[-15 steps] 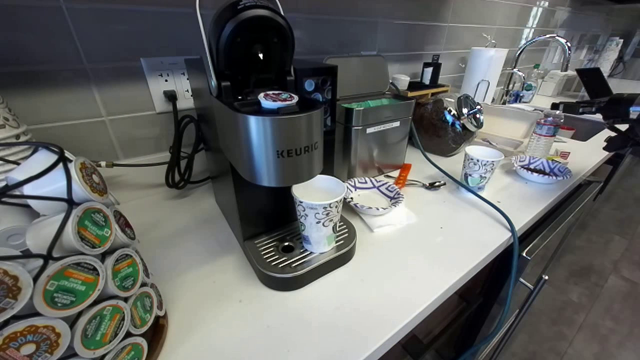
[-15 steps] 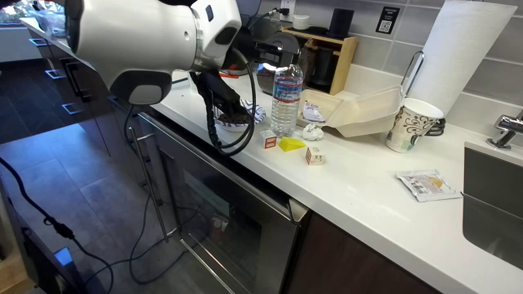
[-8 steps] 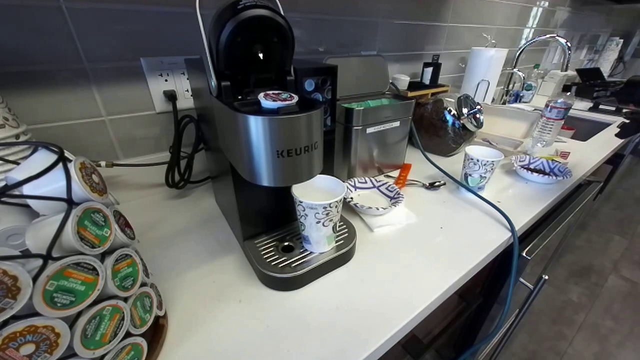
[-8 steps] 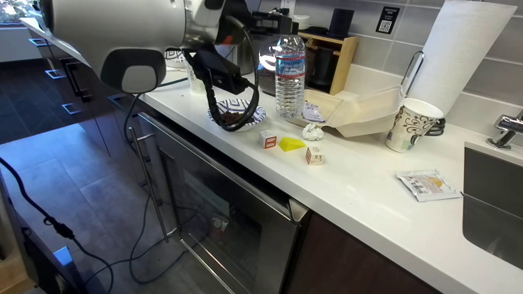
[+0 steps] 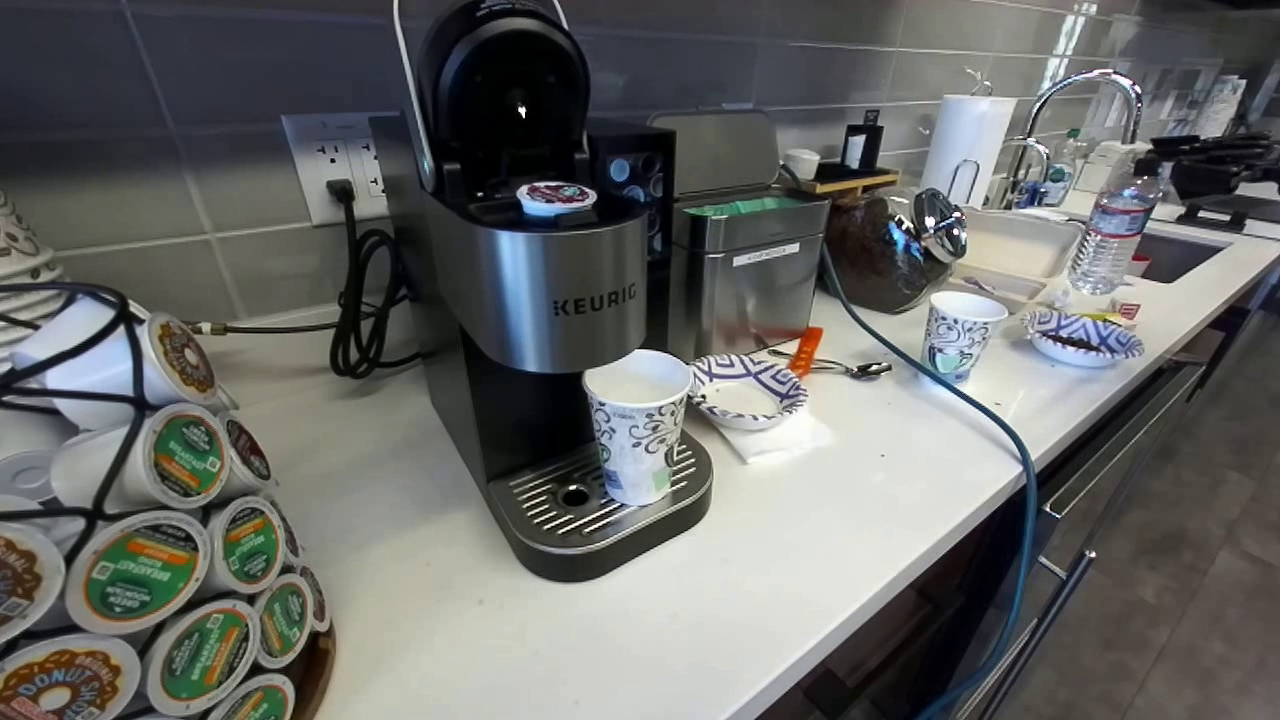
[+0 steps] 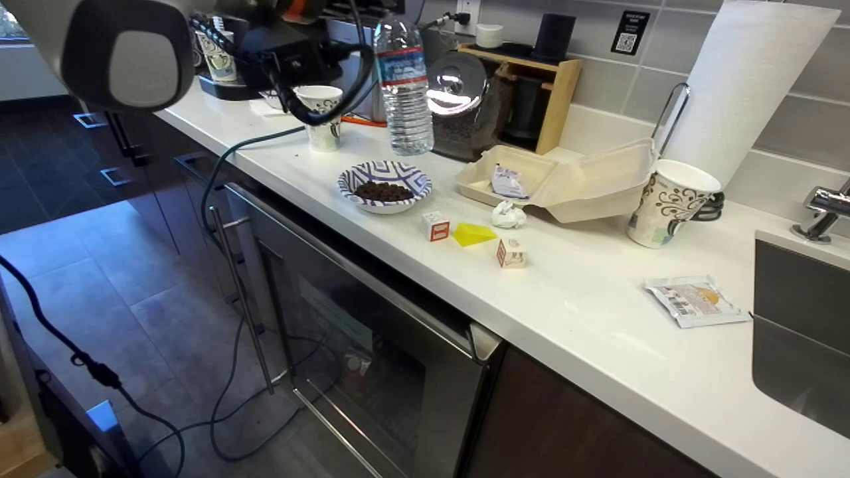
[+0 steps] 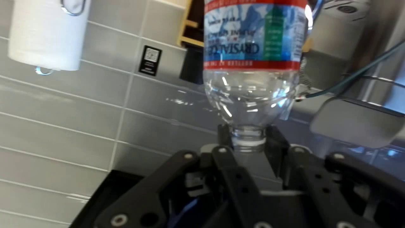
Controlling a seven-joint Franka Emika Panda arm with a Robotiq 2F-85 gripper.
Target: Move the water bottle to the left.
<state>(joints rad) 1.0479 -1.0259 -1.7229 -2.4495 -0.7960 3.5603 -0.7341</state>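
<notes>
The water bottle (image 6: 404, 86) is clear plastic with a red and blue label. It also shows in an exterior view (image 5: 1113, 240) and upside down in the wrist view (image 7: 253, 41). My gripper (image 7: 249, 139) is shut on its neck, one finger on each side. In an exterior view the gripper (image 6: 392, 10) is at the top edge, partly cut off by the frame. The bottle hangs in the air, slightly tilted, behind the patterned bowl and in front of the round glass jar. No cap shows clearly between the fingers.
A patterned bowl (image 6: 384, 189) with dark bits stands near the counter's front edge. A paper cup (image 6: 323, 119), a glass jar (image 6: 458, 99), an open takeout box (image 6: 564, 186), toy blocks (image 6: 435, 226) and a yellow wedge (image 6: 473, 234) are around. A hose (image 5: 985, 410) crosses the counter.
The gripper and bottle have risen off the counter together. They have moved from behind the blocks to beside the glass jar, and the bottle now leans slightly.
</notes>
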